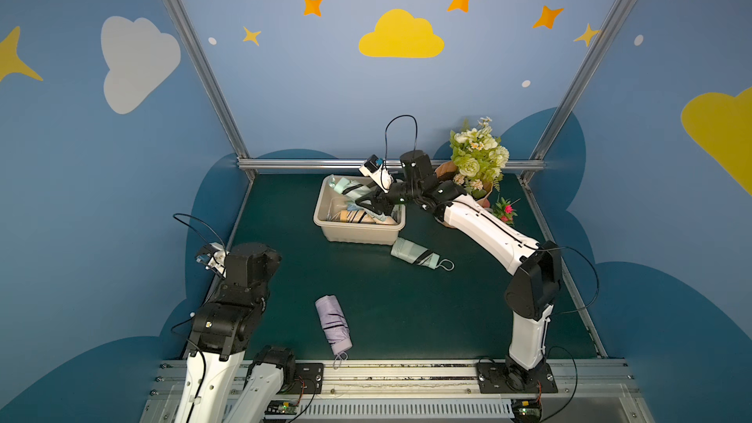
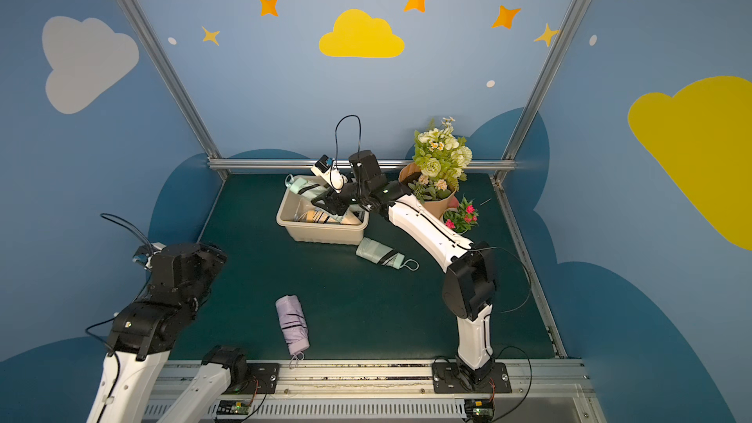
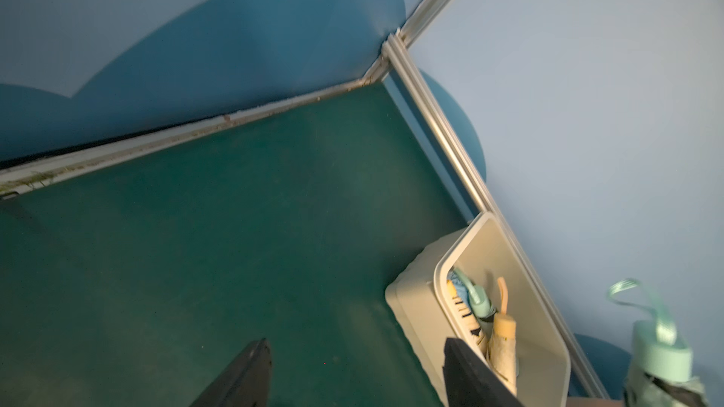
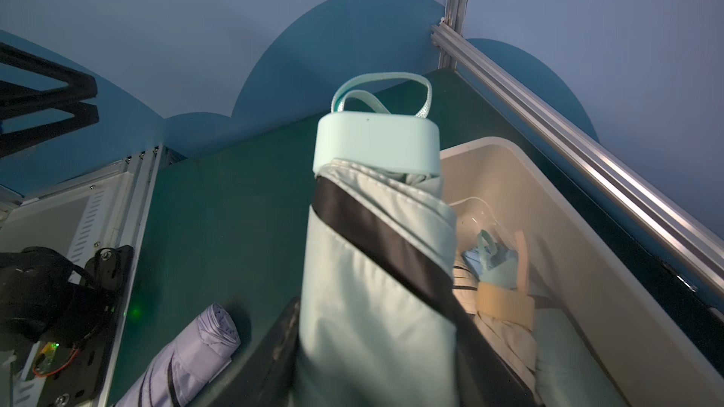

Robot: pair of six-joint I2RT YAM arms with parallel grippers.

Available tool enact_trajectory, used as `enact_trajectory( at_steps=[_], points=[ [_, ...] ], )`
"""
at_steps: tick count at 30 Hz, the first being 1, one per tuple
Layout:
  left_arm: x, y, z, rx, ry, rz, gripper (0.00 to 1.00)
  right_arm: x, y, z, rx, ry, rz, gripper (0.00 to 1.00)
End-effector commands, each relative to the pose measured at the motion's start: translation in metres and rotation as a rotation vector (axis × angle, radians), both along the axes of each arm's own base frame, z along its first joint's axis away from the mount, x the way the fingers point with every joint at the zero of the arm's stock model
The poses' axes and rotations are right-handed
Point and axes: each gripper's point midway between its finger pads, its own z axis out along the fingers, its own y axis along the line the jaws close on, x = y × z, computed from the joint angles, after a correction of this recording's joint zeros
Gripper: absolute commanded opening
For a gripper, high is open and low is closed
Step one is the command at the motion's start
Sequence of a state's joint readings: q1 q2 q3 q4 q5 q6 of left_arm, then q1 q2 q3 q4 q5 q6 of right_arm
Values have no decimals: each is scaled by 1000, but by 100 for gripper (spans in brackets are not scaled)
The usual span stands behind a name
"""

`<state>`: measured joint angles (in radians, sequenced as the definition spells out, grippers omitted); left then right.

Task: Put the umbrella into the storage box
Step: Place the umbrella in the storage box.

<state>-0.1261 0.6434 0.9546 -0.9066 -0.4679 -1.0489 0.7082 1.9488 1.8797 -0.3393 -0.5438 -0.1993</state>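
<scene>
Right gripper [image 1: 371, 204] was clamped across the middle of the mint umbrella [image 4: 376, 268], jaws pressed into the fabric from both sides. The umbrella hung tilted over the storage box [image 1: 354, 233] at the table's 12 o'clock, with its handle cap pointing to the box's 10 o'clock corner. Left gripper [image 3: 356, 346] sat back near 8 o'clock, fingers spread and nothing between them.

That umbrella looked light: soft, slick canopy cloth wrapped over a stiff folded frame, so it would likely squash a little and could slide in a loose grip. The mid-body hold seemed the steadier choice, and the hard cap and strap loop were the fallbacks.

A tan umbrella [image 4: 505, 303] lay inside the box. A second mint umbrella [image 1: 415, 254] lay just beside the box at its 5 o'clock, and a lilac umbrella [image 1: 333, 323] near 6 o'clock. No brand, label or writing could be read anywhere.
</scene>
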Motion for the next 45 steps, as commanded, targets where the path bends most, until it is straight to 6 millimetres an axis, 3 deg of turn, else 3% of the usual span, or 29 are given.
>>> enact_trajectory(
  at_steps=[1,6,17,19,22,25,27,32,37,40,45],
  points=[
    [0,-21,-32,-84,74,-95,77,-5,5,-15,-38,2,88,28],
    [-6,-43,-66,-165,158,-189,77,12,8,-29,-47,14,87,28],
    [-30,-79,-116,-293,371,-363,78,36,18,-76,-117,4,106,32],
    [-34,-87,-126,-332,410,-388,78,42,20,-84,-136,-1,102,42],
    [-35,-102,-142,-395,445,-444,77,55,22,-88,-162,-24,58,69],
    [-35,-112,-154,-411,492,-493,76,63,24,-75,-158,-42,19,88],
    [-36,-115,-160,-393,530,-517,77,59,28,-58,-144,-78,17,98],
    [-40,-118,-173,-359,602,-541,79,39,29,-6,-81,-165,24,98],
    [-39,-125,-183,-308,652,-609,82,11,15,35,21,-153,-19,98],
    [-45,-130,-193,-293,700,-644,82,-13,3,40,59,-114,-31,98],
    [-51,-134,-210,-246,747,-677,83,-51,-22,26,38,-59,-49,98]
  ],
)
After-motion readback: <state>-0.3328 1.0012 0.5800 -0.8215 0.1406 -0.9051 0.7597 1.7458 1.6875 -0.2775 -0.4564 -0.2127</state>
